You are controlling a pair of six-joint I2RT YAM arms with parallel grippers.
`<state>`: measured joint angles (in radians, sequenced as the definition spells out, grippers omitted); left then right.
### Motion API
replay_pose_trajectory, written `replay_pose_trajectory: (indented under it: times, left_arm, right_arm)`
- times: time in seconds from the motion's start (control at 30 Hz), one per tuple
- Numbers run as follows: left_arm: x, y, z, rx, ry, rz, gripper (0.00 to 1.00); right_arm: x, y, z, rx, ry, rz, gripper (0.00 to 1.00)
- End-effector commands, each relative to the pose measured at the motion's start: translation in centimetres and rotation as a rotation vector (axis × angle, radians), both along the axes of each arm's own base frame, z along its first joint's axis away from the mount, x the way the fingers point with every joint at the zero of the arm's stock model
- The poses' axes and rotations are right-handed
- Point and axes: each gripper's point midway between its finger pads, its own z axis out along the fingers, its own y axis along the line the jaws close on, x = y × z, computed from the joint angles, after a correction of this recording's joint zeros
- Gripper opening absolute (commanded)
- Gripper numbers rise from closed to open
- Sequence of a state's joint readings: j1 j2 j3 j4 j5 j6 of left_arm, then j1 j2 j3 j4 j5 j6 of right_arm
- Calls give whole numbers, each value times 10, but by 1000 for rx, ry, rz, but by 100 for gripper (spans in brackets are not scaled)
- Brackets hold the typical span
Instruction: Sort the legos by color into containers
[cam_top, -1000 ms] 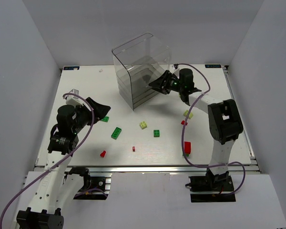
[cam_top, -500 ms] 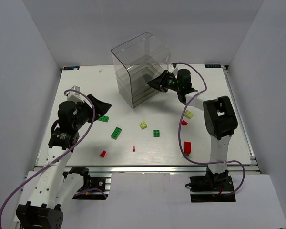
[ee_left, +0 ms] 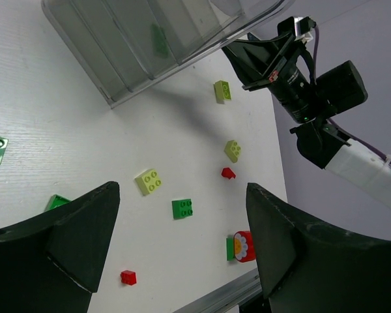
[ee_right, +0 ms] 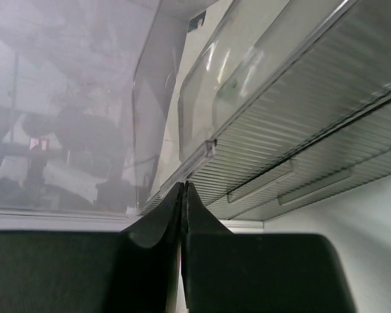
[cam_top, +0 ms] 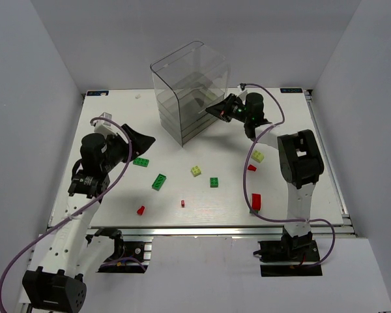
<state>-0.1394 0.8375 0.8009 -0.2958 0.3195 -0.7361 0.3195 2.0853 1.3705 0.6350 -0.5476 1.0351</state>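
Observation:
The containers (cam_top: 186, 85) are clear stacked drawers under a tall hood at the back centre, also in the left wrist view (ee_left: 137, 45), with a green lego (ee_left: 158, 39) inside. My right gripper (cam_top: 214, 110) is shut, its tips (ee_right: 184, 186) against a drawer's lip (ee_right: 205, 151). My left gripper (cam_top: 142, 140) hangs open over the left of the table, nothing between its fingers (ee_left: 78, 235). Loose legos lie about: green ones (cam_top: 159, 182) (cam_top: 214, 182) (cam_top: 141, 162), yellow-green ones (cam_top: 196, 171) (cam_top: 257, 156), red ones (cam_top: 141, 210) (cam_top: 256, 201) (cam_top: 251, 167).
A tiny red piece (cam_top: 182, 203) lies near the table's front edge. The red brick with a flower face (ee_left: 241, 246) sits close to the front rail. White walls close in the table on both sides. The right arm's cable (cam_top: 274, 107) loops above the back right.
My right gripper has shut at the drawer's side, and the drawer unit has shifted slightly left. The left arm has edged a little toward the back.

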Motion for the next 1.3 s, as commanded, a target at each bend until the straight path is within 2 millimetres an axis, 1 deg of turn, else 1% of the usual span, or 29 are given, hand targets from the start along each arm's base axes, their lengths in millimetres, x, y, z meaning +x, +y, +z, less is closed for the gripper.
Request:
replay_pose_trajectory:
  times: [0.0, 0.03, 0.13, 0.2, 0.23, 0.27, 0.3, 0.33, 0.4, 0.47, 0.5, 0.53, 0.57, 0.63, 0.67, 0.7, 0.77, 0.87, 1.13, 1.2, 1.27]
  left_arm:
    - [4, -8, 21, -33, -62, -38, 88]
    - [5, -9, 21, -34, -61, -42, 88]
    - [10, -14, 19, -40, -50, -69, 88]
    - [15, -17, 19, -45, -54, -80, 88]
    - [15, -18, 18, -45, -54, -88, 88]
    - [16, -18, 20, -49, -60, -89, 88]
    - [17, -18, 21, -49, -59, -89, 88]
    - [17, -19, 22, -48, -59, -92, 88]
    - [16, -18, 23, -38, -57, -95, 88]
    - [14, -17, 22, -32, -46, -91, 88]
    - [13, -17, 24, -34, -51, -90, 88]
    - [13, -16, 22, -33, -44, -85, 88]
    - [12, -16, 22, -37, -47, -82, 88]
    - [11, -16, 20, -42, -45, -78, 88]
    - [11, -15, 20, -49, -43, -73, 88]
    - [10, -16, 20, -50, -44, -75, 88]
    - [9, -19, 21, -62, -42, -85, 88]
    - [9, -20, 23, -57, -35, -87, 89]
    - [12, -23, 25, -67, -27, -105, 90]
    - [13, -23, 26, -67, -25, -103, 90]
    - [13, -23, 27, -66, -27, -103, 90]
  right_arm:
    - [5, -10, 19, 10, -104, -28, 0]
    - [4, -14, 25, 14, -117, -32, 0]
    - [0, -18, 35, 20, -136, -31, 0]
    - [0, -17, 35, 24, -125, -33, 0]
    - [4, -16, 30, 22, -101, -33, 11]
    - [5, -15, 28, 24, -93, -31, 18]
    - [8, -13, 20, 24, -75, -25, 23]
    - [11, -9, 25, 31, -84, -21, 28]
    - [18, -10, 21, 33, -80, -29, 30]
    - [23, -6, 29, 42, -92, -28, 34]
    - [26, -5, 27, 42, -90, -28, 35]
    - [27, -4, 26, 41, -87, -26, 37]
    - [29, -3, 29, 43, -93, -24, 38]
    - [30, -2, 26, 43, -87, -17, 38]
    - [32, -1, 28, 45, -90, -17, 37]
    - [35, -2, 21, 39, -70, -22, 37]
    - [40, -1, 15, 31, -52, -25, 37]
    - [42, -1, 12, 35, -53, -28, 35]
    - [48, 5, 18, 70, -66, -21, 30]
    - [48, 9, 21, 82, -69, -15, 26]
    - [48, 9, 24, 91, -69, -16, 22]
